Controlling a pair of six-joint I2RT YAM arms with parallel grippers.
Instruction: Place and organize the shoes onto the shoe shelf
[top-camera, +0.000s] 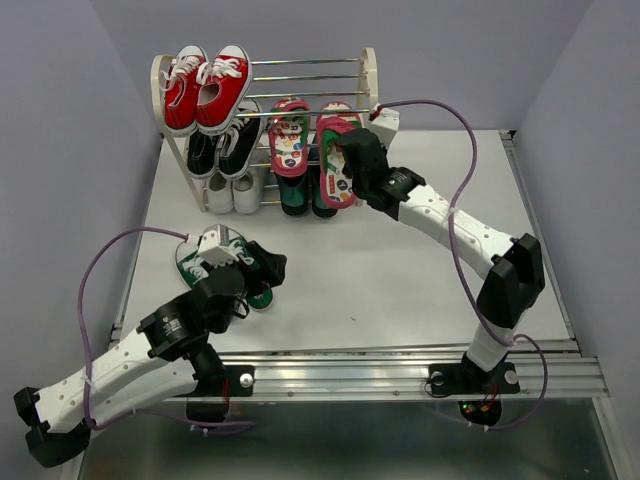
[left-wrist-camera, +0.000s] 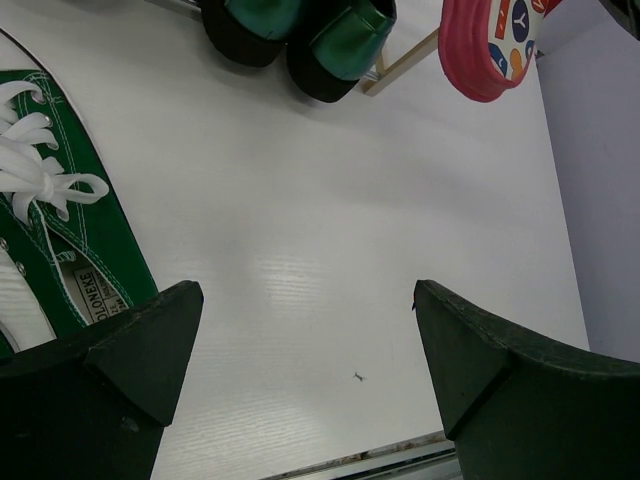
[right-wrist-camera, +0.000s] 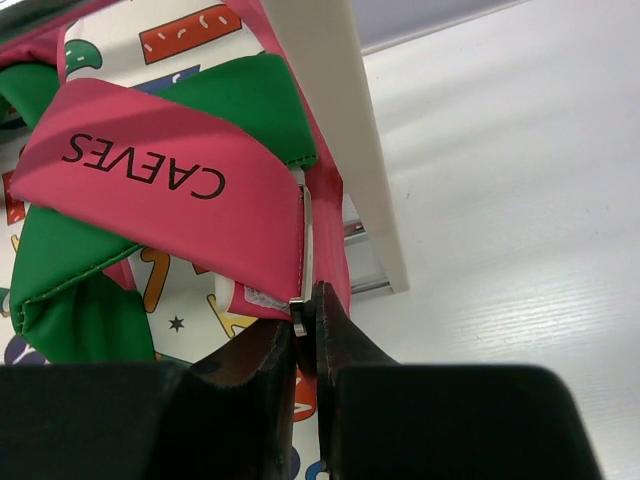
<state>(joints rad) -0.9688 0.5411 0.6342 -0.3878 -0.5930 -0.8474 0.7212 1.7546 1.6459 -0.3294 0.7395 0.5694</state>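
Note:
The shoe shelf (top-camera: 368, 70) stands at the back of the table. My right gripper (top-camera: 347, 160) is shut on the edge of a red-strapped flip-flop (top-camera: 336, 188) held against the shelf's right side; in the right wrist view the jaws (right-wrist-camera: 308, 322) pinch its pink rim beside the strap (right-wrist-camera: 150, 170). The other flip-flop (top-camera: 290, 140) leans on the rods. The dark green loafers (top-camera: 296, 205) stand below. The green sneakers (top-camera: 205, 252) lie on the table at front left. My left gripper (top-camera: 266, 280) is open and empty just right of them, one sneaker (left-wrist-camera: 70, 250) beside its left finger.
Red sneakers (top-camera: 205, 85) sit on the upper left tier, black sneakers (top-camera: 225, 145) with white toes below them. The shelf's cream side panel (right-wrist-camera: 340, 130) is right next to my right fingers. Purple cables loop over both arms. The table's front rail (top-camera: 400, 370) lies near.

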